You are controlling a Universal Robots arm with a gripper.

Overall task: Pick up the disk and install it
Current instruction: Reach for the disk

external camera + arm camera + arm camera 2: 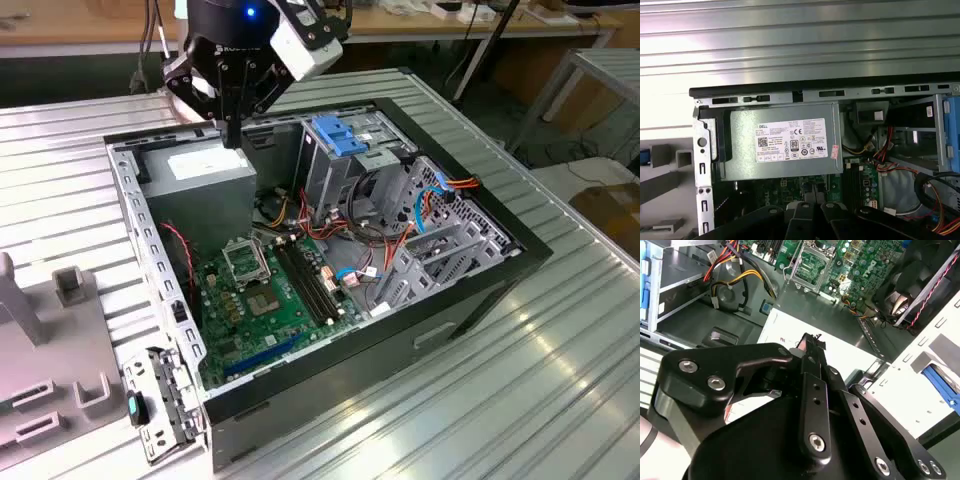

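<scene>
Fingers (232,120) pressed together, gripping nothing, above the power supply (205,185) (label (792,140) partly hidden).

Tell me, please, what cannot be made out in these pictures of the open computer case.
Exterior view: the arm above the pincer is cut off by the top edge.
Second wrist view: the pincer's black links cover much of the power supply.
First wrist view: the pincer hides part of the motherboard; the blue part is cut by the picture's edge.
</scene>
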